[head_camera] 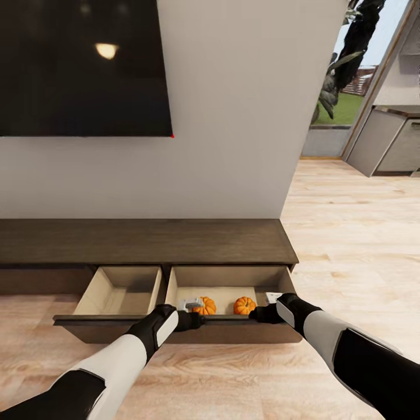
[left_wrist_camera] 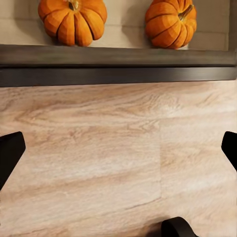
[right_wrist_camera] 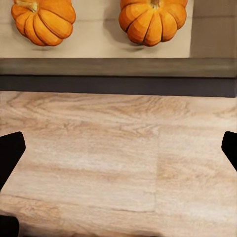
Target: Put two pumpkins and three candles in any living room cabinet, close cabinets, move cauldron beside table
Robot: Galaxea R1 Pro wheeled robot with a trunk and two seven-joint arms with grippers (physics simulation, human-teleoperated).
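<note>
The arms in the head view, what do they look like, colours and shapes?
Both arms are smooth rounded shells in alternating white and glossy black segments. The left gripper and right gripper are black. No cables or markings are visible.

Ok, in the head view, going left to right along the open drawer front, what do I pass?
Left drawer compartment → left gripper → first pumpkin → second pumpkin → right gripper.
</note>
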